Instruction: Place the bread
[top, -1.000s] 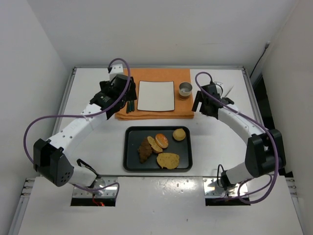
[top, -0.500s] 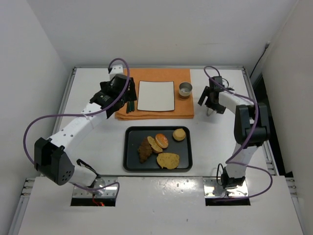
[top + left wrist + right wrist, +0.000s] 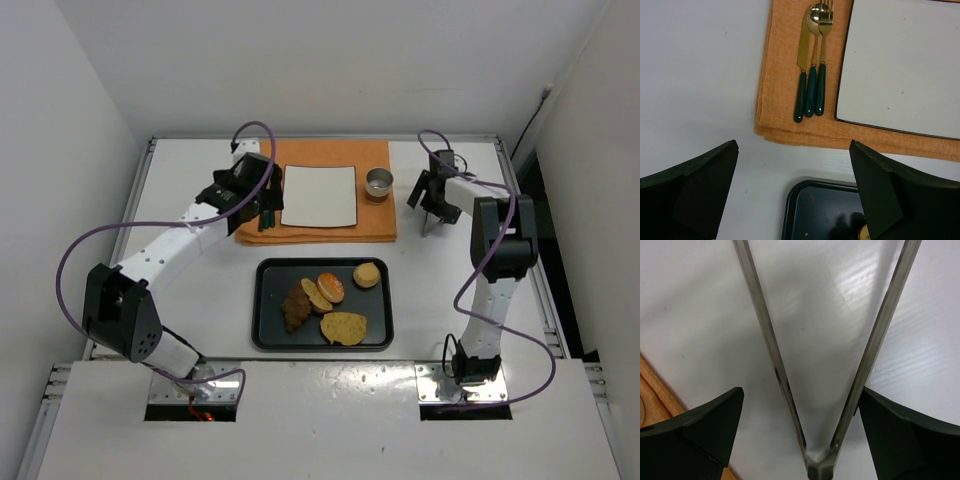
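Several breads lie on a black tray (image 3: 265,335): a dark croissant (image 3: 295,307), a bun (image 3: 331,286), a round roll (image 3: 367,274) and a flat piece (image 3: 343,327). A white square plate (image 3: 320,195) lies on an orange placemat (image 3: 370,228). My left gripper (image 3: 262,207) is open and empty, above the placemat's near left corner (image 3: 771,131). My right gripper (image 3: 432,197) is open, low over the table right of the placemat. Metal tongs (image 3: 871,352) lie between its fingers, hinge towards the camera; I cannot tell whether the fingers touch them.
A knife, spoon and fork with green handles (image 3: 810,92) lie on the placemat left of the plate (image 3: 900,70). A small metal cup (image 3: 379,182) stands at the placemat's back right. The tray corner (image 3: 796,197) shows below the left gripper.
The right arm has folded back, and its gripper has moved to the back right, down over the tongs. The left gripper has come down slightly.
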